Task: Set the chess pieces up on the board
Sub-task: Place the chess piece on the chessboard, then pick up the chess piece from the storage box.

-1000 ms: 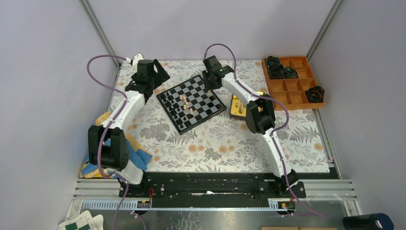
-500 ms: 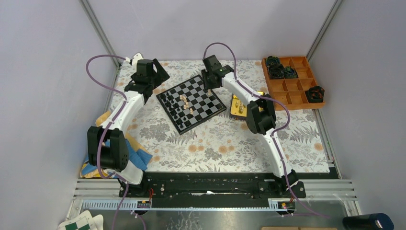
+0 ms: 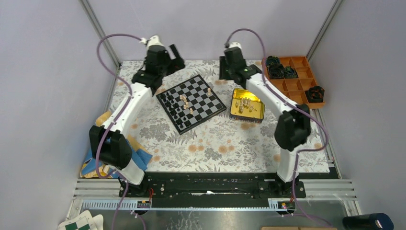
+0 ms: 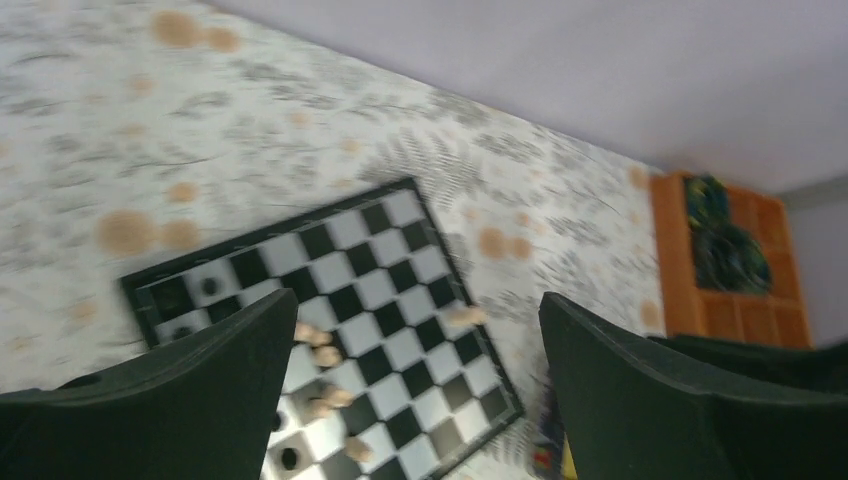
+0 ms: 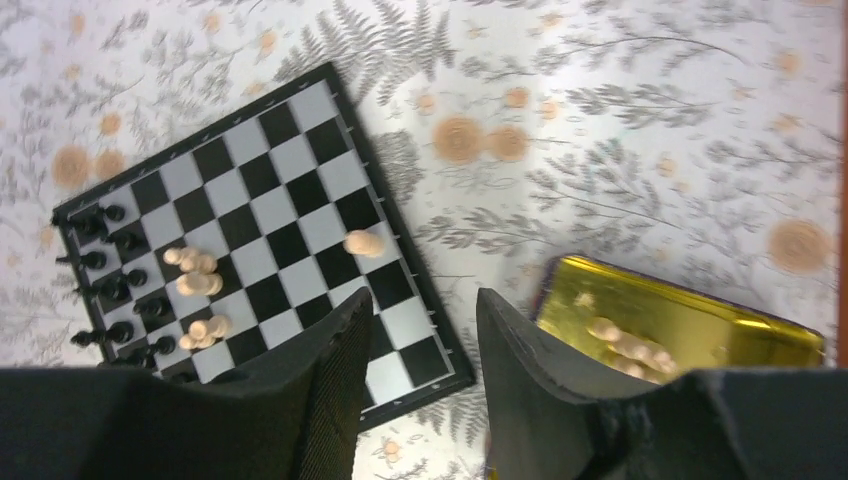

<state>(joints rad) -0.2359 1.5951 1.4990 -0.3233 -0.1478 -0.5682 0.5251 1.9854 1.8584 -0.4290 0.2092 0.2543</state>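
The board [image 3: 195,102] lies tilted on the floral cloth. Black chess pieces [image 3: 173,107] line its left side, and a few tan ones [image 3: 186,102] stand near its middle. One tan piece [image 3: 209,89] sits alone at the far right edge, also in the right wrist view as that lone tan piece [image 5: 362,243]. More tan pieces [image 3: 246,104] lie in the gold tin [image 3: 259,114]. My left gripper [image 3: 175,51] hangs behind the board, open wide and empty. My right gripper [image 3: 225,67] is raised behind the board's right corner, open, with nothing between its fingers [image 5: 335,365].
An orange compartment tray [image 3: 295,97] with bulky black objects stands at the back right. A blue and yellow cloth [image 3: 140,159] lies by the left arm's base. A green-and-white checkered item [image 3: 80,223] lies beyond the near rail. Grey walls close in behind and beside.
My right gripper rose off the board's far edge and swung back right, its jaws widening; a tan piece now shows there. The tin is uncovered. My left gripper lifted toward the back.
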